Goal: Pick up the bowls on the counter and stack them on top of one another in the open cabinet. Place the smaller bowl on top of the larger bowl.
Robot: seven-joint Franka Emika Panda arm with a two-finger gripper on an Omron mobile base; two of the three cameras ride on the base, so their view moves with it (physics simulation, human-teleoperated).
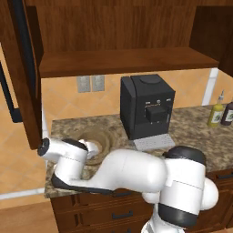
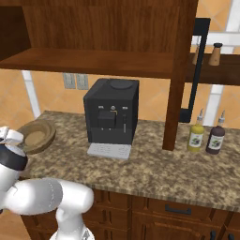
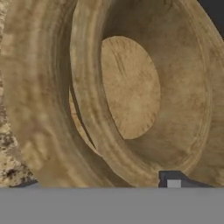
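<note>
Hand view: smaller bowl (image 3: pixel 131 87) inside larger bowl (image 3: pixel 39 87), close under gripper (image 3: pixel 100 186); grip state unclear.

Both base views look forward and down from behind the arm, left and right, sharing the counter (image 1: pixel 191 132), the coffee machine (image 1: pixel 146 107) and the open cabinet (image 2: pixel 93 61). The hand view sits very close over the bowls (image 3: pixel 144 87) (tilted steeply).
</note>
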